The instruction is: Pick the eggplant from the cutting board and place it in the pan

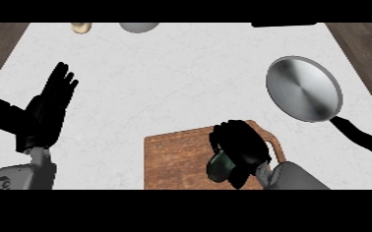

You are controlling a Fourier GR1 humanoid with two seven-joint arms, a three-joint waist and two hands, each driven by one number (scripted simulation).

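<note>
Head view. The right robot hand (pixel 240 145) is curled over the eggplant (pixel 218 167), whose dark green-black body shows only under the fingers, at the side of the hand nearer the robot. Hand and eggplant lie over the right part of the wooden cutting board (pixel 181 162); whether the eggplant rests on the board or is already just clear of it cannot be told. The pan (pixel 303 88), round and grey, lies on the worktop (pixel 167 83) ahead and to the right of this hand, apart from the board, with its black handle (pixel 355 133) running back toward the robot, to the right of the hand.

The left robot hand (pixel 51 103) rests open at the left edge, fingers up, well apart from the board.

Risks, as judged here: most of the eggplant is hidden, so the hold may sit near one end, in which case the vegetable could swing or slip during the carry. A low path to the pan could catch its rim or handle and push it along the worktop. Release short of the pan's middle might let the eggplant roll against the rim.

Two small objects, one tan (pixel 80 27) and one grey (pixel 139 26), lie far ahead at the worktop's back edge, away from the likely path.
</note>
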